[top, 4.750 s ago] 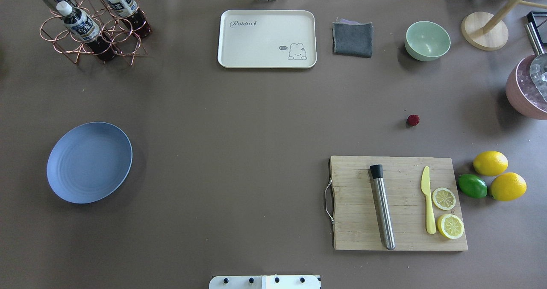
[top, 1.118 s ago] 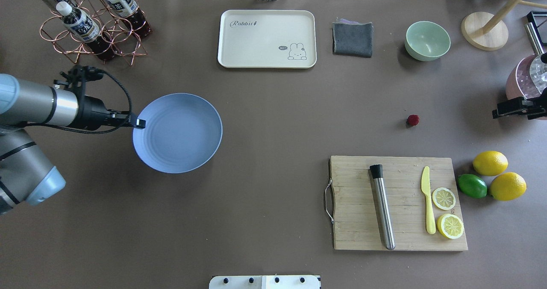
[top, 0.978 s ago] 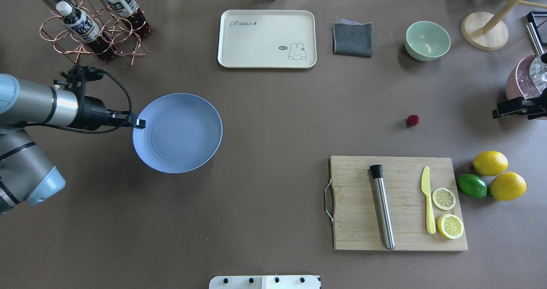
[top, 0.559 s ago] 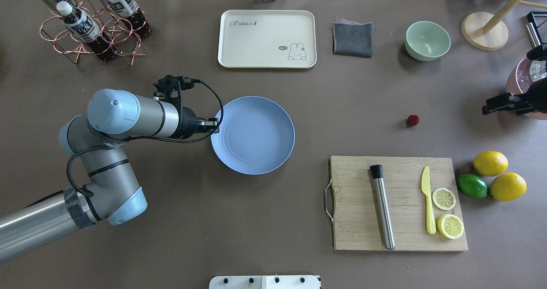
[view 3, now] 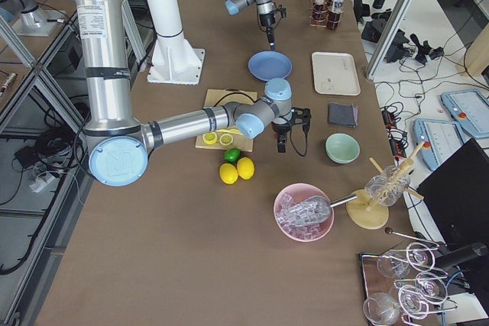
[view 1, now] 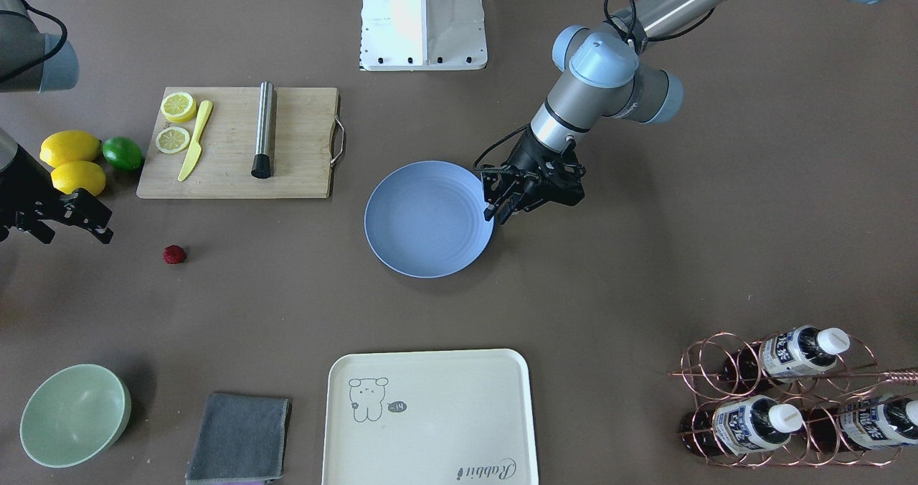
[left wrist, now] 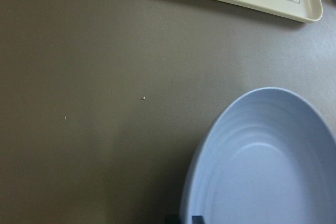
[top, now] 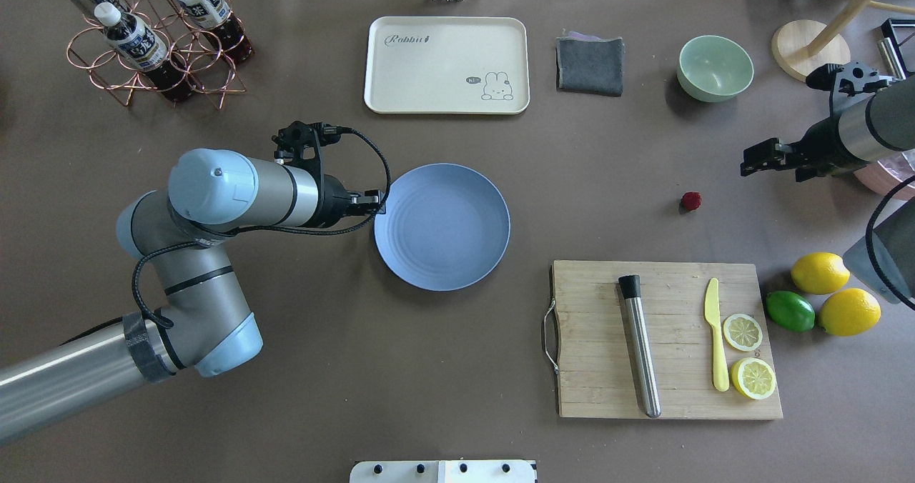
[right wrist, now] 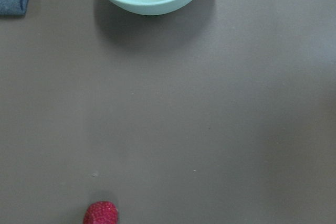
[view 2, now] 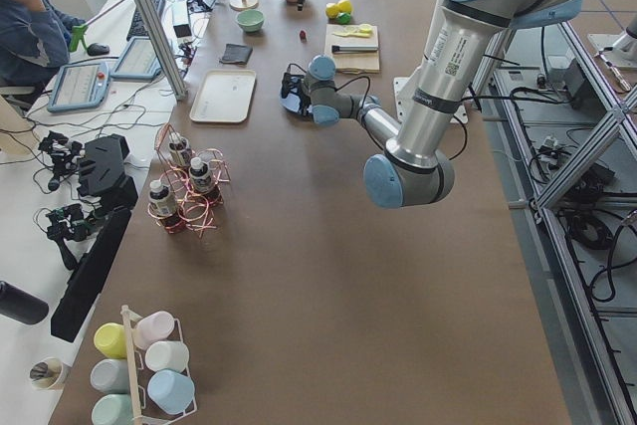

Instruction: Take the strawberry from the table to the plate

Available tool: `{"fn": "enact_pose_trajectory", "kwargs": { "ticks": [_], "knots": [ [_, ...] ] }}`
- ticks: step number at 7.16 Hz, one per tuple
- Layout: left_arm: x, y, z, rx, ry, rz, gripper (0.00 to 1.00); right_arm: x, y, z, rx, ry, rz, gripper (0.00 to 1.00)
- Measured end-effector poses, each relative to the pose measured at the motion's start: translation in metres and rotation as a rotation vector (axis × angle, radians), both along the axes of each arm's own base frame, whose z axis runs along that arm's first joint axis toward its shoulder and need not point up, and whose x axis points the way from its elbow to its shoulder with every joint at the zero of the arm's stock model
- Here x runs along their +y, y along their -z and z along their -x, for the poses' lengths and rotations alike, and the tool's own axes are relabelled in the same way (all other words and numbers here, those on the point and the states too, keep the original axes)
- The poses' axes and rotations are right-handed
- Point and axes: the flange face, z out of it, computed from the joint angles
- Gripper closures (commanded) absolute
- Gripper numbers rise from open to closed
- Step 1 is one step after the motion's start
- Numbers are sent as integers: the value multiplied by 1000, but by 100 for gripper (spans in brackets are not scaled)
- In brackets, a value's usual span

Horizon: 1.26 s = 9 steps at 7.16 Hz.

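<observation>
strawberry [top: 690,200] sits on the table [top: 457,369], near the right gripper [top: 750,166] but apart, its fingers spread; left gripper [top: 380,204] pinches the plate [top: 457,247] rim

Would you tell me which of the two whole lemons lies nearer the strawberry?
The lemon farther from the robot, just beyond the lime, is nearer the strawberry; the other lemon lies to the lime's right, farther out.
</observation>
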Motion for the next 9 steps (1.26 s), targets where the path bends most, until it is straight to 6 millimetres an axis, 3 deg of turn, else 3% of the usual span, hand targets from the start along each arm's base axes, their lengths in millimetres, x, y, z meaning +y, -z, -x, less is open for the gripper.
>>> {"fn": "enact_pose_trajectory", "kwargs": {
  "ticks": [1, 3, 5, 7, 8, 9],
  "knots": [
    [-15, -4, 30, -32, -4, -22, 1, -2, 6, 16, -1, -6, 7, 1],
    [-39, -43, 148, -193, -58, -89, 1, 3, 16, 47, 2, -27, 23, 0],
    [-62, -123, 284, -335, -143, -193, 1, 8, 22, 69, 8, -29, 19, 0],
    [-70, -215, 417, -410, -213, -272, 1, 12, 23, 78, 19, -29, 10, 5],
    [-63, -255, 457, -425, -239, -280, 1, 14, 22, 83, 29, -29, 3, 6],
    [-49, -292, 479, -431, -259, -223, 1, 17, 20, 90, 41, -27, -6, 7]
  ]
}}
